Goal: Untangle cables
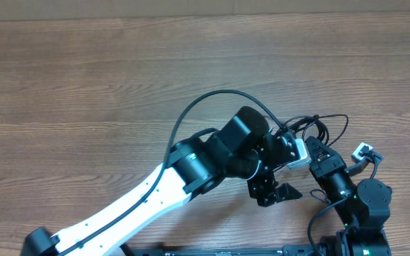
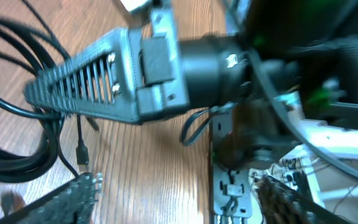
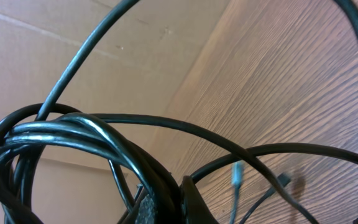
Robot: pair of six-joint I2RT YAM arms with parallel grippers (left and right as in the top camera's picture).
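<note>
The cables point(image 1: 327, 125) hang as a small tangle of thin black loops above the wooden table, just beyond both grippers. My right gripper point(image 1: 314, 146) reaches up-left into them. In the right wrist view it point(image 3: 179, 193) is shut on a bundle of several cable strands point(image 3: 73, 134), and two small plugs point(image 3: 236, 174) dangle to the right. My left gripper point(image 1: 275, 192) hovers open beside the right one, nearer the front edge. In the left wrist view its fingers point(image 2: 67, 199) stand wide apart over bare wood, and the cables point(image 2: 17, 112) hang at the left off the right gripper's ribbed finger point(image 2: 86, 81).
The right arm's wrist camera sits at its right side. The left arm's thick black wiring point(image 1: 205, 103) arcs over the table's middle. A cardboard wall point(image 1: 191, 7) borders the far side. A metal bracket point(image 2: 229, 186) is at the table's front edge.
</note>
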